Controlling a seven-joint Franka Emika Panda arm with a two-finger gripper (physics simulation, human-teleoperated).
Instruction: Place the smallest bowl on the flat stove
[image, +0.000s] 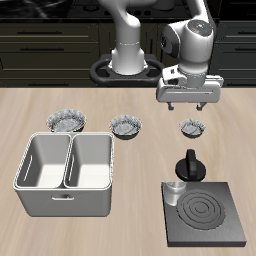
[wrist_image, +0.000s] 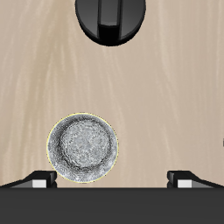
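I see the smallest bowl (image: 193, 127) sitting upright on the bare table (image: 130, 230), at the end of the row of three fluted bowls, with the middle bowl (image: 127, 126) and the widest bowl (image: 66, 121) further along, and a black round object (image: 191, 164) between it and the flat stove (image: 208, 214) nearer the front edge. My claw (image: 189, 100) hangs open above and a little behind it, holding nothing; from the wrist the smallest bowl (wrist_image: 82, 149) shows between the fingertips (wrist_image: 41, 178), not touching them. A two-compartment bin also stands on the table
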